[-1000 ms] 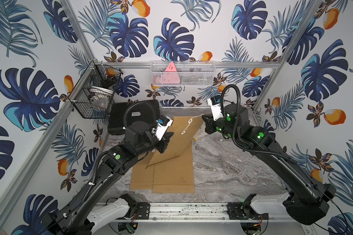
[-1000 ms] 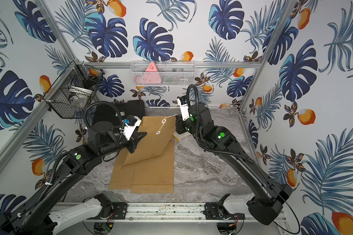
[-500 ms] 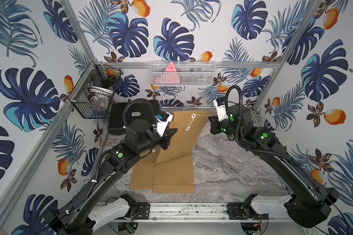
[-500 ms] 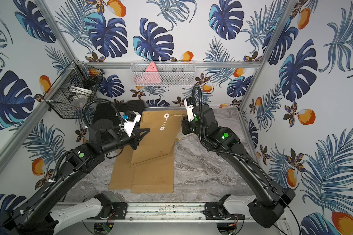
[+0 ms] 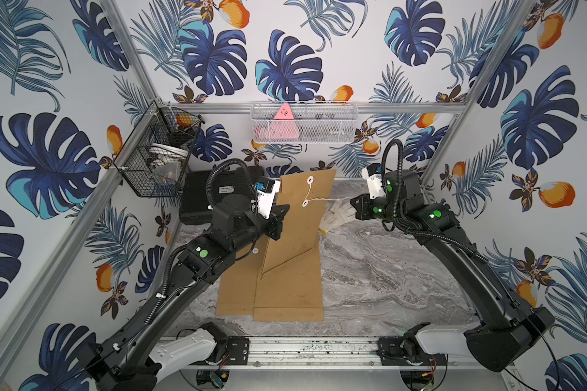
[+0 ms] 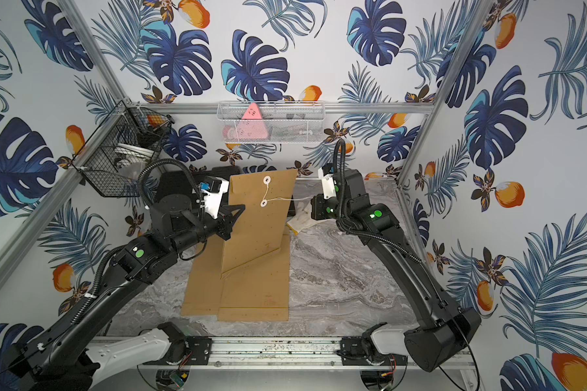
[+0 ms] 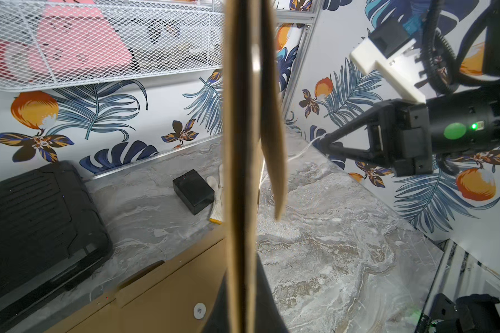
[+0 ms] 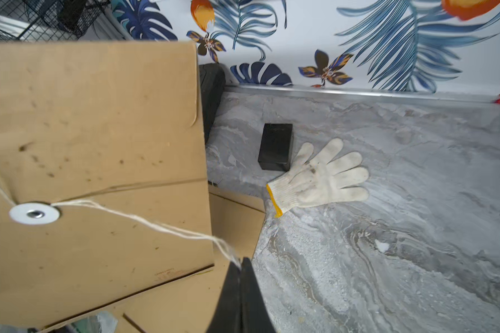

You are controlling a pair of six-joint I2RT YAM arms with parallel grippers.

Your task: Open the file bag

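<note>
Watching this from the side, my worry is the string (image 8: 145,222). The right end effector (image 8: 241,265) has its tips pressed together on the loose end. From there the line runs slightly slack across to the lower washer (image 8: 34,214) on the file bag (image 5: 299,216). That bag stands nearly upright in the middle of both top views, lifted off the bench (image 5: 387,270), with the left end effector (image 5: 282,213) pinching its left edge.

It's thin twisted cotton, a bit frayed, so I reckon it could slide out of those smooth black tips. Only one edge of the stiff kraft card is held, so a hard sideways pull might swing it or drag it out of that pinch. The washers look like white paper discs with a metal eyelet, and a sharp tug could rip one off. The string also runs up to the upper washer (image 5: 309,181), so it doesn't look fully unwound yet.

The bag itself is flat, brown and speckled, with a creased flap. Spare file bags (image 5: 285,291) lie flat below it. A knitted white glove (image 8: 321,178) and a small black box (image 8: 275,145) sit just beyond.
</note>
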